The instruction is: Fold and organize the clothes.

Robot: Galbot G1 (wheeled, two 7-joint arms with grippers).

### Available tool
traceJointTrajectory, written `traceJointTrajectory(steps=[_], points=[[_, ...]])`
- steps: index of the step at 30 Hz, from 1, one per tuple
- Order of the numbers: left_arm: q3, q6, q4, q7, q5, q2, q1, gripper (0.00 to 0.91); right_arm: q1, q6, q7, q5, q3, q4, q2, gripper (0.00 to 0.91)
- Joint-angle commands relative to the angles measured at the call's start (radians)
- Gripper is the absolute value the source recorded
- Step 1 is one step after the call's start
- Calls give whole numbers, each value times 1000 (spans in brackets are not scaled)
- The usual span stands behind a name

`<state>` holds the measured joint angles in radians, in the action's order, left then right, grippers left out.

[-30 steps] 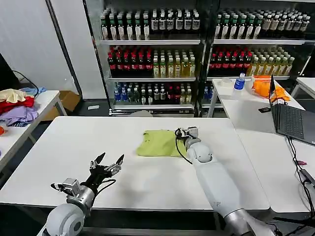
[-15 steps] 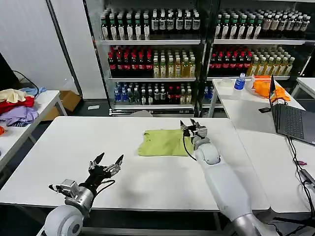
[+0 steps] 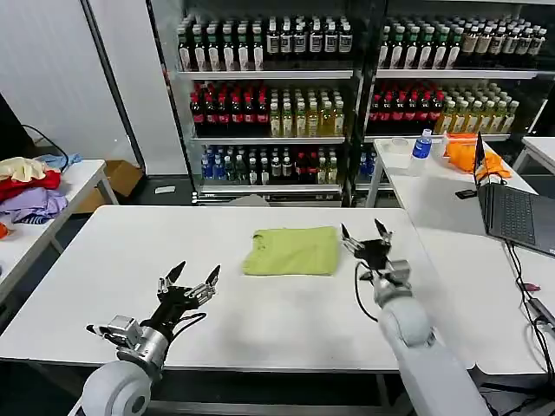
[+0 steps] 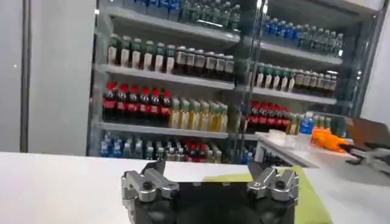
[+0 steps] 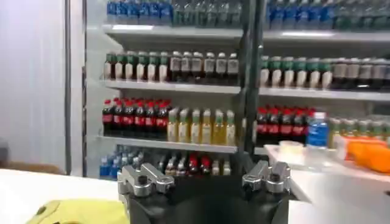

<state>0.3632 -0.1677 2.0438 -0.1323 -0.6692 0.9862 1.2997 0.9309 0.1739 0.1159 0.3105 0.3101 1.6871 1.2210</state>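
Right gripper (image 3: 365,237) open, fingers spread, raised just beside the right edge of the lime-green shirt (image 3: 291,250), apart from it and holding nothing. Shirt folded into a flat rectangle near the middle of the white table (image 3: 130,260). Left gripper (image 3: 189,282) open too, empty, hovering near the table's front left.

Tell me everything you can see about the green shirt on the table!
The shirt is lime green, soft-looking cloth with a small dark print. It is folded into a neat, flat, roughly rectangular bundle and lies near the middle of the white table, toward the far side. Nothing touches it except the table. The right gripper is open just beside it, apart from it, and the left gripper is open nearer the front edge, well away.
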Motion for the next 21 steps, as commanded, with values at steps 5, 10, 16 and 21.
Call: traceJointTrajectory(steps=[5,10,16,21], points=[[-8,3,10,0,26,23,1,907,368,19,29,-11,141,330,-61,907],[-4,3,16,-1,31,31,9,907,367,23,27,-26,126,334,-48,907],[4,1,23,-1,40,35,20,907,368,22,26,-26,122,345,-45,907],[9,2,24,-1,58,40,28,907,372,9,33,-45,120,356,-41,907]])
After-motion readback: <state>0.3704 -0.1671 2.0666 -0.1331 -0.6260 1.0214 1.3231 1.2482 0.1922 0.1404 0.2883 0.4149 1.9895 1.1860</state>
